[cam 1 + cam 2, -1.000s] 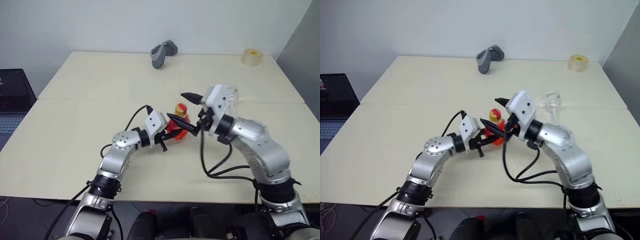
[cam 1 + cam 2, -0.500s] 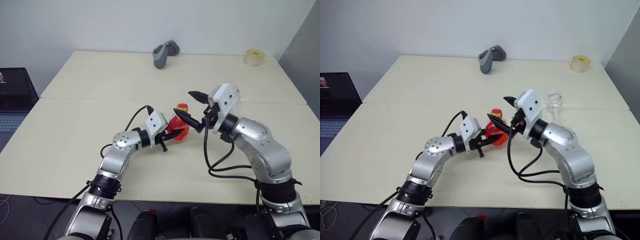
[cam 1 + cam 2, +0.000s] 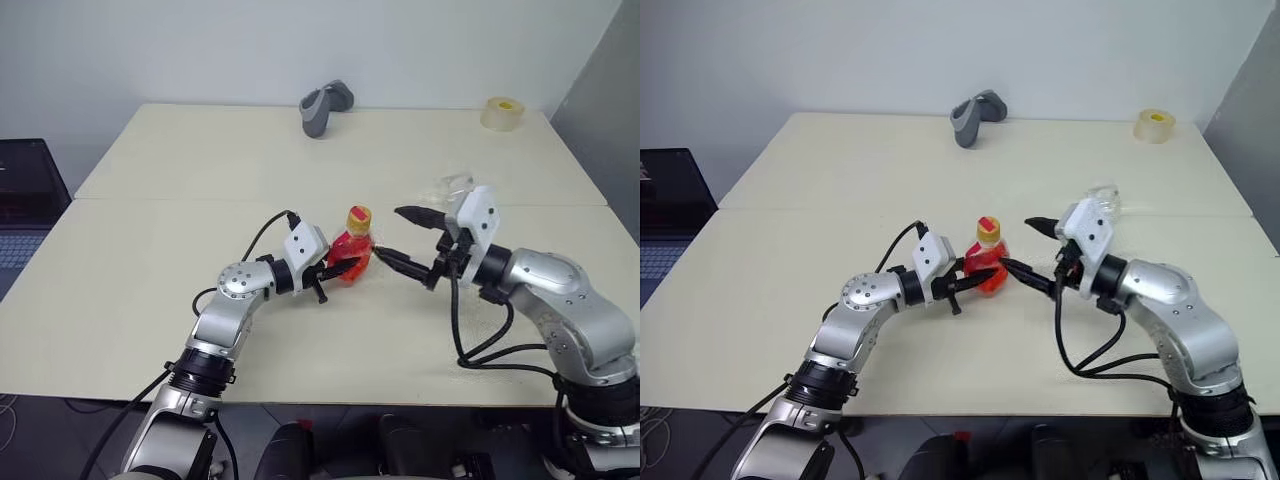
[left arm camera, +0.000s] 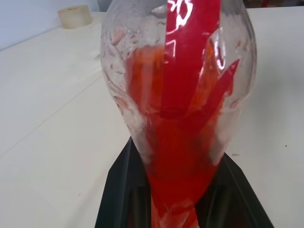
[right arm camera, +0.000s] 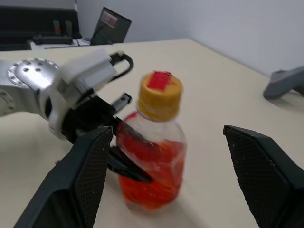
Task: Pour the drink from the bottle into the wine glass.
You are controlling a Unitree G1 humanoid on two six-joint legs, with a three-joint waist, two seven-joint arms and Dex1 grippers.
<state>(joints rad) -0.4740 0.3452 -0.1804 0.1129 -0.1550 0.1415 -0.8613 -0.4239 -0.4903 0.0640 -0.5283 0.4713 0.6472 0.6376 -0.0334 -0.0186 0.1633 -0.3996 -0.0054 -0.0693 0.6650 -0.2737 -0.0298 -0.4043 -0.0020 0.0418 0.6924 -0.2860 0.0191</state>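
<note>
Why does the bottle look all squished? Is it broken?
The bottle looks dented because the left pincer is squeezing its soft plastic body, as the left wrist view shows, with the sides pinched narrow between the fingers. Nothing has spilled: the yellow cap is on and the table looks dry.

Both arms are of silver-grey metal with round joints, and black cables loop along them. Each tool, the left tool (image 3: 345, 266) and the right tool (image 3: 408, 238), has a white block and two pointed black fingers.

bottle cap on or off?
On. The yellowish cap sits on the neck of the upright bottle, which the left gripper holds.
</note>
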